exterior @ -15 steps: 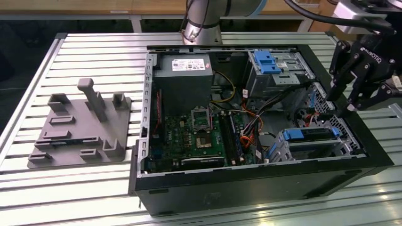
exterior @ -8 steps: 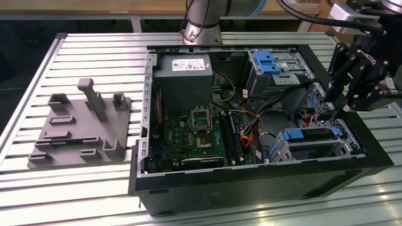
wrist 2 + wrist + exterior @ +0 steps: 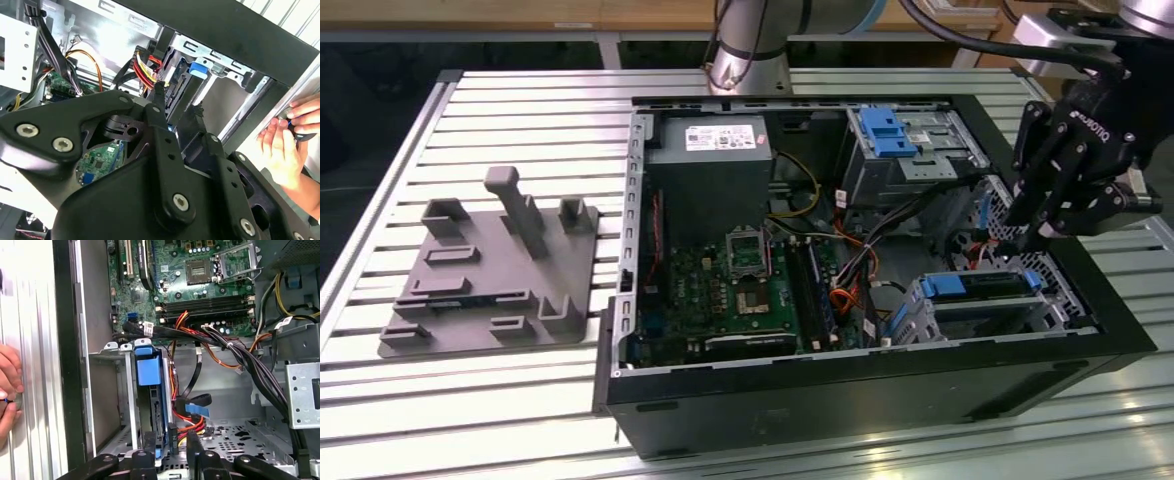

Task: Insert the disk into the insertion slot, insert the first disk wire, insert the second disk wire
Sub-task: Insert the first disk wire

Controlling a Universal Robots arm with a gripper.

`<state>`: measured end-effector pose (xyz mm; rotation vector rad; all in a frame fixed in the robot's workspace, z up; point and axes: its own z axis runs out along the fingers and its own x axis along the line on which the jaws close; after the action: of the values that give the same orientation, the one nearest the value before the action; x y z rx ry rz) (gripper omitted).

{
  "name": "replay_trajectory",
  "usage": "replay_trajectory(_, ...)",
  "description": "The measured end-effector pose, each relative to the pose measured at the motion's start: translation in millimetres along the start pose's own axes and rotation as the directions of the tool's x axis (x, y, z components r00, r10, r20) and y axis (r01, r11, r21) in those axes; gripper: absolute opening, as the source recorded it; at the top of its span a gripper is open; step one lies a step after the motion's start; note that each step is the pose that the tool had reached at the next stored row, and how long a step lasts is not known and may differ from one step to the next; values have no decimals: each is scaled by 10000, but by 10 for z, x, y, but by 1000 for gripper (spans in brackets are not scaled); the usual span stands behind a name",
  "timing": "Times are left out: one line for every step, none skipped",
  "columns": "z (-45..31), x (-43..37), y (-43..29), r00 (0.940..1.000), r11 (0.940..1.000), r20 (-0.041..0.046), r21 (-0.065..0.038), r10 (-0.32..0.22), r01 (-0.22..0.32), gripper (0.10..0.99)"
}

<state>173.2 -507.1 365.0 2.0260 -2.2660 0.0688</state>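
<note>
Exterior view: an open computer case [image 3: 854,400] lies on a slatted metal tabletop [image 3: 520,400]. A grey plastic holder [image 3: 494,270] sits well apart, toward the exterior view's left. I hang over the case corner at the exterior view's right, jaws pointing down near the disk [image 3: 974,285]. The disk sits in its blue frame inside the slot [image 3: 921,320], a silver perforated cage.

Second wrist view: my jaws stand apart, gripping nothing. Their tips are close to a bundle of red and yellow wires [image 3: 145,70], with the disk's blue frame [image 3: 197,68] beyond. A person's hand [image 3: 285,150] rests outside the case wall.

First wrist view: the disk [image 3: 149,371] stands on edge in the slot [image 3: 112,347], so I judge the first step done. A black plug [image 3: 172,431] on red, yellow and black wires lies between my open jaws, just beside the disk's edge. I cannot tell whether it is touching or seated. A blue cable [image 3: 197,407] loops nearby, below the circuit board [image 3: 200,270].

The work in hand looks like the first wire. To do it well, I should grip the plug's body, not its wires. I should hold it square to the disk's socket, press straight in, and keep the blue cable from being pinched.
</note>
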Motion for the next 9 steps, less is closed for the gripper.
replay_trajectory(9,-4,-1,10000,10000,-5,2,-25,25,380)
replay_trajectory(19,-8,-1,10000,10000,-7,5,-62,62,380)
replay_trajectory(28,-12,-2,9999,9999,-9,10,-104,104,380)
replay_trajectory(36,-16,-3,9999,9999,-10,14,-143,143,380)
replay_trajectory(45,-22,-5,9999,9999,-10,17,-170,170,380)
replay_trajectory(53,-28,-7,9998,9998,-11,19,-190,190,380)
replay_trajectory(61,-35,-9,9998,9998,-10,21,-209,209,380)
replay_trajectory(68,-40,-12,9997,9997,-11,22,-228,228,380)
replay_trajectory(75,-45,-15,9997,9997,-13,22,-245,245,380)
